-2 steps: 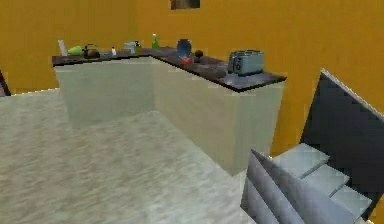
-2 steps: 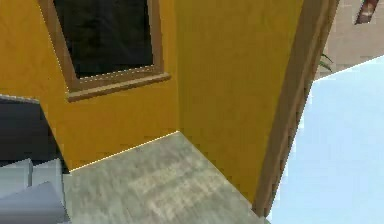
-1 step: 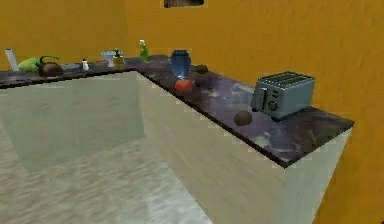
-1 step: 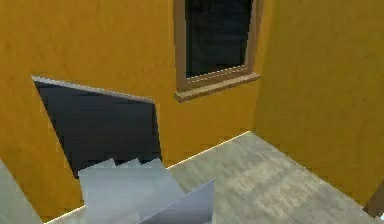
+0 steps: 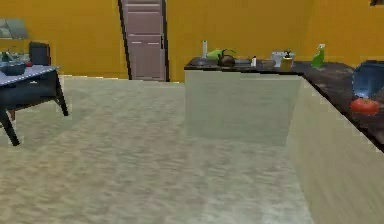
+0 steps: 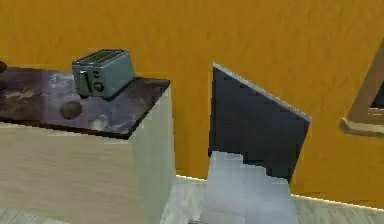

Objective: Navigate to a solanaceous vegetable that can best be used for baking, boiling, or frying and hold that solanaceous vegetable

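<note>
Counter (image 6: 60, 175) by you carries a brown round lump (image 6: 70, 108), prob. the potato, just near-left of toaster (image 6: 103, 71) in arm side view, so it's likely reach-side but fwd; gripper state: can't tell.

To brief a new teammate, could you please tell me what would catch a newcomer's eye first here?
The orange wall strikes first, then the pale counter with a red round thing at the forward view's right. In the arm side view, a grey toaster stands on a countertop near a brown lump.
</note>
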